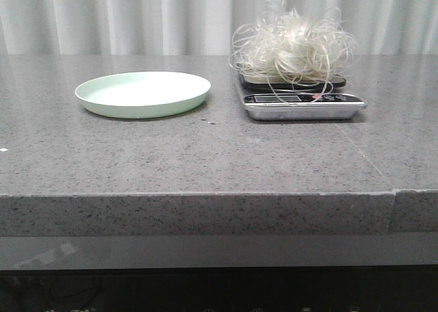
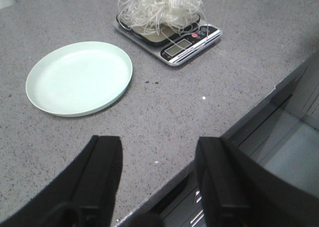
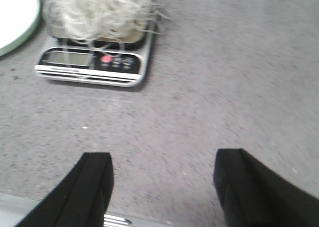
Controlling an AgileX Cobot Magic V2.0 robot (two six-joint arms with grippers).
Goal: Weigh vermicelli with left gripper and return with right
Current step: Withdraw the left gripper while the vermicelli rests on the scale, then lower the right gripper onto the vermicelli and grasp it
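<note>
You had the bench [image 1: 205, 154] carrying a plate [image 1: 142, 93] at ten o'clock and a scale [image 1: 301, 100] at one o'clock, the vermicelli [image 1: 294, 48] heaped on it. Left hand [image 2: 157, 179] and right hand [image 3: 162, 189] gaped wide, holding nothing.

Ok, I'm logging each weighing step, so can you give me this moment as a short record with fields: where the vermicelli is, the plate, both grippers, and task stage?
vermicelli: piled on the scale, right of the plate
plate: empty, on the table
scale display: unreadable, can't tell whether it shows any digits
left gripper: open, holding nothing, near the table's front edge
right gripper: open, holding nothing, facing the scale
stage: weighing; return to plate not yet done
</note>
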